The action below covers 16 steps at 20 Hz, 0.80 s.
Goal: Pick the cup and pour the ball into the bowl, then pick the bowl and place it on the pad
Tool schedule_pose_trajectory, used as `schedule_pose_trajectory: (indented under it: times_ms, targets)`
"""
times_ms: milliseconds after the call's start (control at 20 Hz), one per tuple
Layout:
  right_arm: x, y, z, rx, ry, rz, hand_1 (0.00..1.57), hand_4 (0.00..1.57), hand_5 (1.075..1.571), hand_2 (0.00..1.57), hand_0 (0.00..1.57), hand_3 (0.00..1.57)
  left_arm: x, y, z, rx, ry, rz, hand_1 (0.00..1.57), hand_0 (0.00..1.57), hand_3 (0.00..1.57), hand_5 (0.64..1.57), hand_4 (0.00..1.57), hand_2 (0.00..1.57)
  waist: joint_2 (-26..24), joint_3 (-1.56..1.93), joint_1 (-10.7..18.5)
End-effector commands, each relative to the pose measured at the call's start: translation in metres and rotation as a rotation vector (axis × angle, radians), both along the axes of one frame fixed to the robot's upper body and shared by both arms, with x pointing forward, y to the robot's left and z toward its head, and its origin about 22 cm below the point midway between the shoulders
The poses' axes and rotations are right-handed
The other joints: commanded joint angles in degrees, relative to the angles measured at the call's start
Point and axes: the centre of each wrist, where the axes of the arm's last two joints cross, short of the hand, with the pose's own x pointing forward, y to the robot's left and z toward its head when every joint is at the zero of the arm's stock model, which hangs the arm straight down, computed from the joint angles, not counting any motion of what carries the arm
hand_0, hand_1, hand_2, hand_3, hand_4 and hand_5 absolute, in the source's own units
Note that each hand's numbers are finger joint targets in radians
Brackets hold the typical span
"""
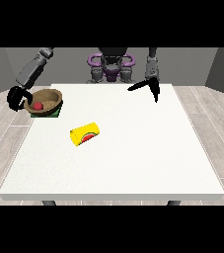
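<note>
A brown bowl (45, 101) rests on a green pad (56, 113) at the table's left edge, with a red ball (38, 105) inside it. A yellow cup (85, 134) with a red and green mark lies on its side near the table's middle. The hand at the view's left (17, 97) sits just left of the bowl, its fingers curled at the rim. The hand at the view's right (149, 87) hovers over the table's far right part with straight fingers, holding nothing.
The white table (133, 163) stretches wide in front of the cup and to its right. The robot's torso (111, 66) stands behind the far edge. Grey wooden floor surrounds the table.
</note>
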Motion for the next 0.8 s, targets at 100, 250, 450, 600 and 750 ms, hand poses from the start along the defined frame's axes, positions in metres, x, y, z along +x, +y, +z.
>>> schedule_pose_trajectory:
  times_ms: [100,250,450,600,750]
  targets:
    - [0.005,-0.001,0.007,0.075,-0.016,0.034,1.57,0.91,1.568,1.57,1.57,0.00,-0.012,-0.006,0.011,-0.031,-0.010,0.015,0.00,0.00,0.00,1.564,0.00,0.00,0.3,0.01,-2.0]
    - [-0.008,-0.017,0.013,0.081,0.022,-0.004,1.57,0.76,1.568,1.57,1.57,0.00,-0.023,0.001,-0.012,-0.019,0.046,-0.008,0.00,0.00,0.00,1.566,0.00,0.00,-3.0,-0.05,-1.2]
    - [-0.009,-0.014,0.004,0.068,0.064,0.031,1.57,0.74,1.571,1.57,1.57,0.81,-0.019,0.011,-0.007,-0.034,0.035,0.004,0.00,0.00,0.00,1.566,0.00,0.00,-2.5,-0.05,-1.4]
    - [0.001,-0.001,0.000,0.057,0.095,0.024,1.57,0.73,1.569,1.57,1.57,1.02,-0.014,0.014,0.001,-0.022,0.056,-0.024,0.00,0.00,0.00,1.567,0.00,0.00,-3.0,-0.06,0.0]
    - [0.003,0.003,-0.006,0.008,0.126,0.041,1.57,0.69,1.567,1.57,1.57,1.01,-0.021,0.002,0.013,-0.026,0.031,-0.014,0.00,0.00,0.00,1.567,0.00,0.00,-2.3,-0.01,-0.1]
